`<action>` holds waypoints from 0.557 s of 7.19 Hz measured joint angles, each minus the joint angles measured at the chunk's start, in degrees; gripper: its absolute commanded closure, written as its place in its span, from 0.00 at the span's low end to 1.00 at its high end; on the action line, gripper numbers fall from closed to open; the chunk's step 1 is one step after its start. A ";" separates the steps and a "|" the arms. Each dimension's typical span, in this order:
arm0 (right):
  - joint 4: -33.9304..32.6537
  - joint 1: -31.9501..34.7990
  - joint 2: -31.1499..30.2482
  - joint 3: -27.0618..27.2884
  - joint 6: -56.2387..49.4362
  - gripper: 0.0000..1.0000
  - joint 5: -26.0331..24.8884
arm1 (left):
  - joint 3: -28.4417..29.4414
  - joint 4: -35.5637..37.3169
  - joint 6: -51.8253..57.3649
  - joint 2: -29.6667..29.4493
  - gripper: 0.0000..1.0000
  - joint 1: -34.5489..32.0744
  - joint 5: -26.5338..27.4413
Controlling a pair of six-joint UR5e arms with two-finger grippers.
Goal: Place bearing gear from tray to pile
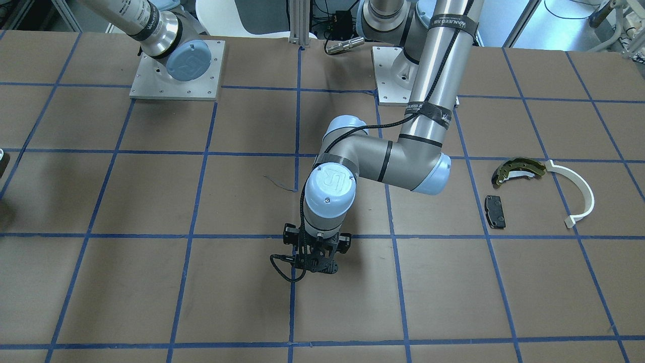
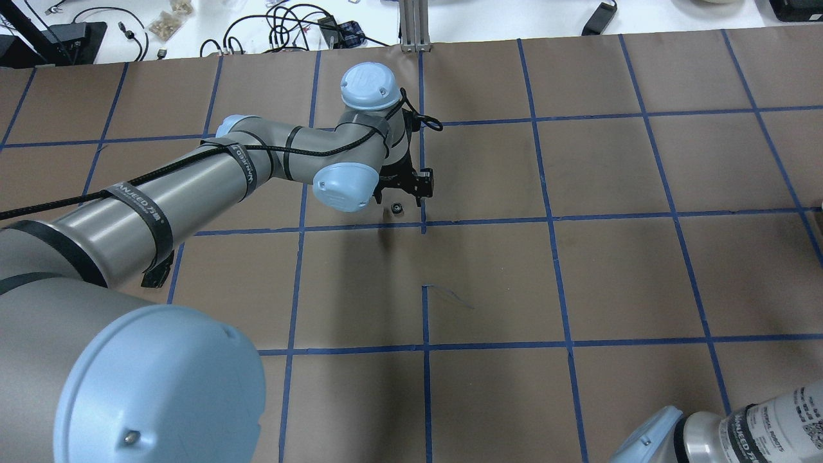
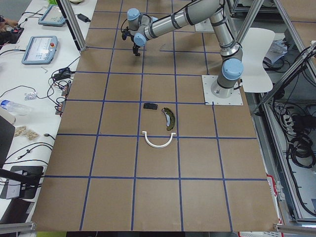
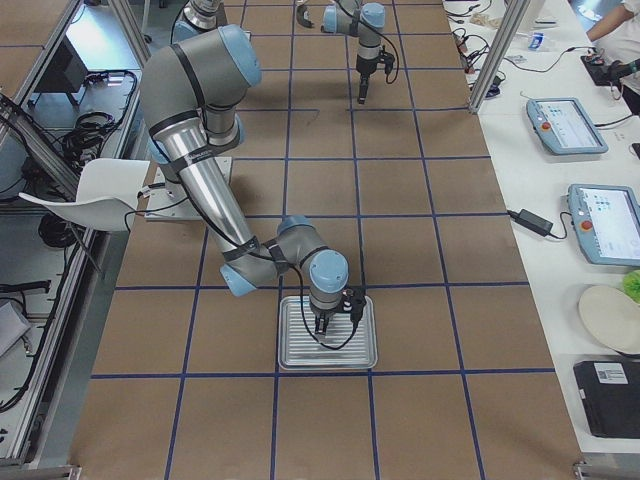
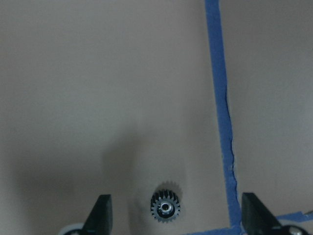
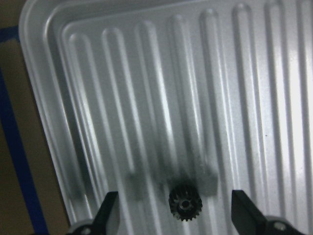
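Two gears show on my screens. The loose gear (image 5: 165, 208) lies flat on the bare worktop (image 5: 98, 98), just left of a blue tape line (image 5: 222, 122), between my left fingers (image 5: 101, 215), which are spread wide and clear of it. The tray gear (image 6: 185, 200) sits in the ribbed tray (image 6: 54, 98) between my right fingers (image 6: 110, 210), also spread wide. The pile (image 3: 168, 118) of brake shoe (image 1: 519, 169), white arc (image 1: 584, 196) and black pad (image 1: 495, 212) lies well apart from both.

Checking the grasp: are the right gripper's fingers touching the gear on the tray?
Apart. The right wrist view shows bare tray between the gear and both open fingers.
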 measured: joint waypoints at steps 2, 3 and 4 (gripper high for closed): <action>0.27 0.00 0.03 -0.02 0.06 0.80 -0.14 | -0.31 0.16 0.04 -0.39 0.41 -0.05 0.25; 0.57 0.00 0.00 -0.03 0.03 0.90 -0.16 | -0.43 0.08 0.03 -0.49 0.63 -0.05 0.67; 0.73 0.00 -0.03 -0.04 0.02 0.96 -0.15 | -0.43 -0.16 0.00 -0.56 0.90 -0.05 1.03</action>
